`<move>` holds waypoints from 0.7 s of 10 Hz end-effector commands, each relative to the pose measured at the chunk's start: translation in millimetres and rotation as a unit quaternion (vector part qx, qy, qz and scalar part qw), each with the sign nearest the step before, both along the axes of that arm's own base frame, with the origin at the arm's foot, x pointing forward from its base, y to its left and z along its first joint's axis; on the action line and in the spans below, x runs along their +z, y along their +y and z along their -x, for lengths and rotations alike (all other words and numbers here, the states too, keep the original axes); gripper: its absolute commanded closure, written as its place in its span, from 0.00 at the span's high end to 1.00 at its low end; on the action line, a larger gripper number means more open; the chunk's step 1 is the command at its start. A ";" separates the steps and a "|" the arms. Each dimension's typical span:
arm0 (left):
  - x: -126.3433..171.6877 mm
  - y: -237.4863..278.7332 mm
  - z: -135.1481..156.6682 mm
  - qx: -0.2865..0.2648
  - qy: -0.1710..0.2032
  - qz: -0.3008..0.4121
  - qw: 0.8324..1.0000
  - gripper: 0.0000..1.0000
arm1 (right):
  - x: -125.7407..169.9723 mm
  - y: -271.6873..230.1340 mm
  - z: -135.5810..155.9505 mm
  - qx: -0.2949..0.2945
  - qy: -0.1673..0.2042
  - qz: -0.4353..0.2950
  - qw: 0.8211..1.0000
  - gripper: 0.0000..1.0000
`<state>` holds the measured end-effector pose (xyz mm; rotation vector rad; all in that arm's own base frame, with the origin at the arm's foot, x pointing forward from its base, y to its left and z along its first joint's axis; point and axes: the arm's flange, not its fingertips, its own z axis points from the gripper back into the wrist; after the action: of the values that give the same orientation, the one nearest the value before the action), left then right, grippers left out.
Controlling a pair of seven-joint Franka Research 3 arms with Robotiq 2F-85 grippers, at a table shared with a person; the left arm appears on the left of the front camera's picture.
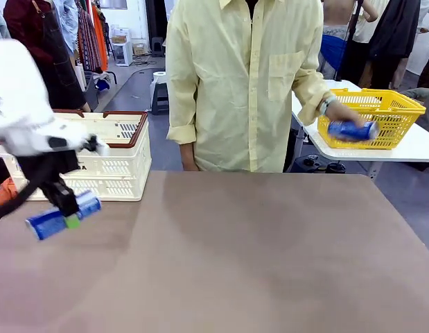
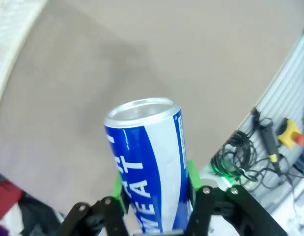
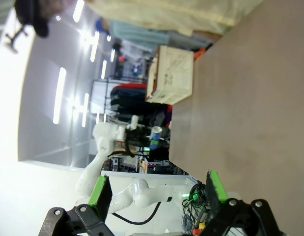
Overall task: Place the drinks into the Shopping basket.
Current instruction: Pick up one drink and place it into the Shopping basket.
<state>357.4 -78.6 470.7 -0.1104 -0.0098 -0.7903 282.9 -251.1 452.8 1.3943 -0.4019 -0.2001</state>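
- The left gripper (image 1: 71,220) has its two green-padded fingers closed around a slim blue metal can with white letters and a silver top (image 1: 46,223). It holds the can by the middle, so I think the can will not slip out.
- In the left wrist view, the left gripper (image 2: 154,183) has one green pad on each side of the blue can (image 2: 147,157). The silver top points away from the wrist.
- The can is up in the air, lying almost on its side, over the near left part of the flat brown table (image 1: 256,257). It is near the cream-white plastic basket with holes and dark brown handles (image 1: 124,166), but not over it and not in it. I think the next job is to lift the can over the rim and let it go inside.
- The right gripper (image 3: 156,192) is wide open with nothing between its fingers. It waits low over the table, well away from the cream-white basket (image 3: 172,73).
- A person in a pale yellow shirt (image 1: 242,83) stands at the far side. The person's hand (image 1: 346,116) holds a second blue can (image 1: 353,130) beside a yellow plastic mesh basket (image 1: 398,125) on a white side table (image 1: 415,147). Maybe that drink comes next.
- The brown table looks smooth and flat, so a can laid on its side could roll.
- Behind the person, clothes on racks (image 1: 89,35) hang above a grey floor.
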 end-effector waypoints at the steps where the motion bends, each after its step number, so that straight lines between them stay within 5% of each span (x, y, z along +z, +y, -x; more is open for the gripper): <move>1: 38.1 18.1 24.4 0.050 -0.044 0.021 0.998 0.00 | 1.9 1.4 0.4 0.002 -0.014 -0.001 1.000 1.00; 2: 48.7 33.9 37.1 0.082 -0.062 0.054 0.993 0.00 | 1.9 1.4 0.4 0.002 -0.014 -0.001 1.000 1.00; 3: 30.0 13.3 16.0 0.021 -0.020 0.013 0.999 0.00 | 1.9 1.4 0.4 0.002 -0.014 -0.001 1.000 1.00; 7: 33.0 16.4 24.8 0.031 -0.019 0.023 0.999 0.00 | 1.9 1.4 0.4 0.002 -0.014 -0.001 1.000 1.00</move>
<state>338.9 -68.6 492.6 -0.1387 -0.0422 -0.7404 282.9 -251.0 452.9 1.3942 -0.4019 -0.2000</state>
